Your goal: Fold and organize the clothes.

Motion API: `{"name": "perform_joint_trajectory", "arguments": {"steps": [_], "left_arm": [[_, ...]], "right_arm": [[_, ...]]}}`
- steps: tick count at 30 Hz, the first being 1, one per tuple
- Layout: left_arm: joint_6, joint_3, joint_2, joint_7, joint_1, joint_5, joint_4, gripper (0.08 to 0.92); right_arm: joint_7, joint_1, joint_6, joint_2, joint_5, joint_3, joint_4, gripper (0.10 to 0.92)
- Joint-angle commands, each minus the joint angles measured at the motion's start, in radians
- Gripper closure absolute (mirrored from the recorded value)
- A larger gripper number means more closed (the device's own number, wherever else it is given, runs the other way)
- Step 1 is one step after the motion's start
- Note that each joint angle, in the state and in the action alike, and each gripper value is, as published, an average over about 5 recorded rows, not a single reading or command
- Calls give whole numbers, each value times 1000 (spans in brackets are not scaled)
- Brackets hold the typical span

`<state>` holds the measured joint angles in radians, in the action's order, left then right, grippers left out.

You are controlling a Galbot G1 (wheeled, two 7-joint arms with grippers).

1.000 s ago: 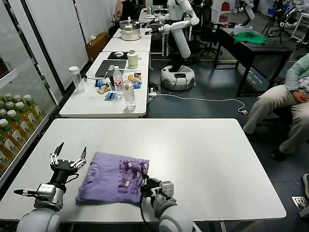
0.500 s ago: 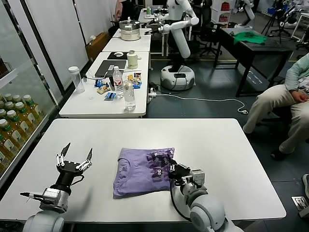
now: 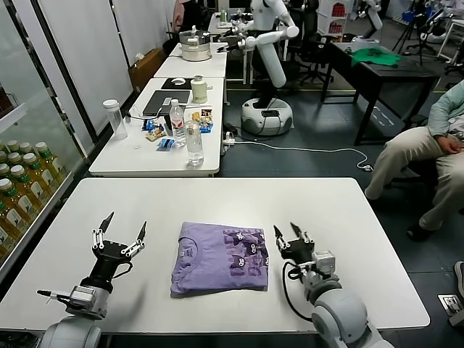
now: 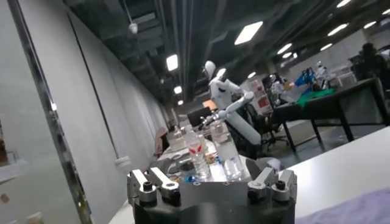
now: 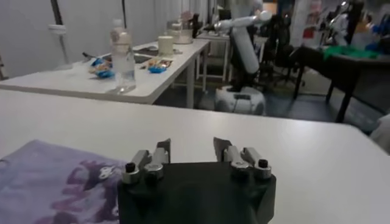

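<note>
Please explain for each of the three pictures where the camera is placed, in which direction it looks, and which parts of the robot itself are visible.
Head view: from the head, down at the white table, the folded lavender T-shirt between left gripper and right gripper.
Left wrist view: low, across the table toward the office; own gripper shows.
Right wrist view: low, same direction; own gripper shows.
Shared: T-shirt, white humanoid robot.

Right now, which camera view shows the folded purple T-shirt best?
The head view: the whole T-shirt lies folded on the table, print up. The right wrist view catches its printed corner; the left wrist view only a purple edge.
</note>
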<state>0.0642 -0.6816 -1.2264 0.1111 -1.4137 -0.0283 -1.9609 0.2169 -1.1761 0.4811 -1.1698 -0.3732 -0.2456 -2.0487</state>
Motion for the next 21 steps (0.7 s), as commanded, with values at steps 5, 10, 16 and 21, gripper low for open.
{"name": "perform_joint_trajectory", "arguments": {"steps": [5,10,16,21], "left_arm": [[46,5,19,38,17,3,16,177],[46,1,24,34,21,-25,39,177],[39,-11,17,28,16,-62,44,177],[32,-19,10,24,19,-73,40,177]], "right_arm": [[-102,9,-193,-35,212,-159,84,313],[-125,9,-228,-46,247,-156,110,216],[-126,21,-239,-50,261,-134,132,203],[-118,49,-237,-43,257,-115,157,203]]}}
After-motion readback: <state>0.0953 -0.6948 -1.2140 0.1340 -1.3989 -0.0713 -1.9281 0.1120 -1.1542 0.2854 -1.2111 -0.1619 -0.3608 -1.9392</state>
